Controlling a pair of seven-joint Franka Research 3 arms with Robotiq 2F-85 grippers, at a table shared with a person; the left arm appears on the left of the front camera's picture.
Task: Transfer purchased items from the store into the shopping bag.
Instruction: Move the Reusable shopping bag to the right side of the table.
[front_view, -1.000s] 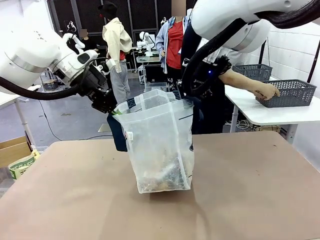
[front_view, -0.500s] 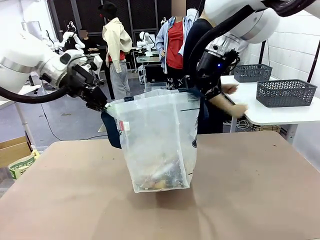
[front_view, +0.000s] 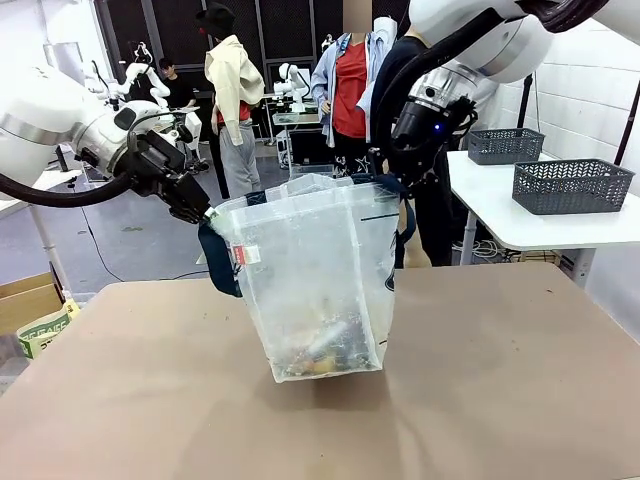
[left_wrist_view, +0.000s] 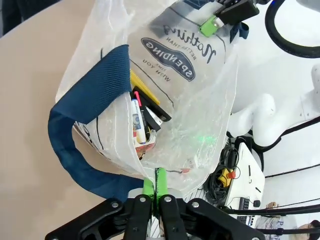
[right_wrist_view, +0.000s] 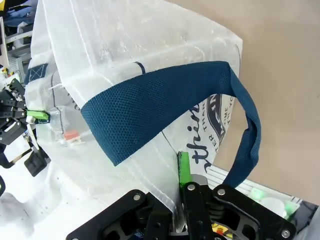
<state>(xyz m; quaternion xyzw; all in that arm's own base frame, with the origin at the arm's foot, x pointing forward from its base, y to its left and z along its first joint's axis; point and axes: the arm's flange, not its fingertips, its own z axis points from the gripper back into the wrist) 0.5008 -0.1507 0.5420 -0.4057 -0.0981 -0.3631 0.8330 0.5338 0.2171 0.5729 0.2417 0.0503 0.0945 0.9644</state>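
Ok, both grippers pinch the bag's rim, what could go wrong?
The left gripper and right gripper each pinch only a thin edge of the shopping bag; pulling apart could tear it or slip it free. If one side drops, the mouth collapses over the purchased items. The loose navy handle could snag a finger.

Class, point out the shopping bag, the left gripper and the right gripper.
shopping bag (front_view: 312, 280), front view, clear front wall.
left gripper (left_wrist_view: 154, 181), left wrist view, between its fingertips.
right gripper (right_wrist_view: 183, 171), right wrist view, between its fingertips.
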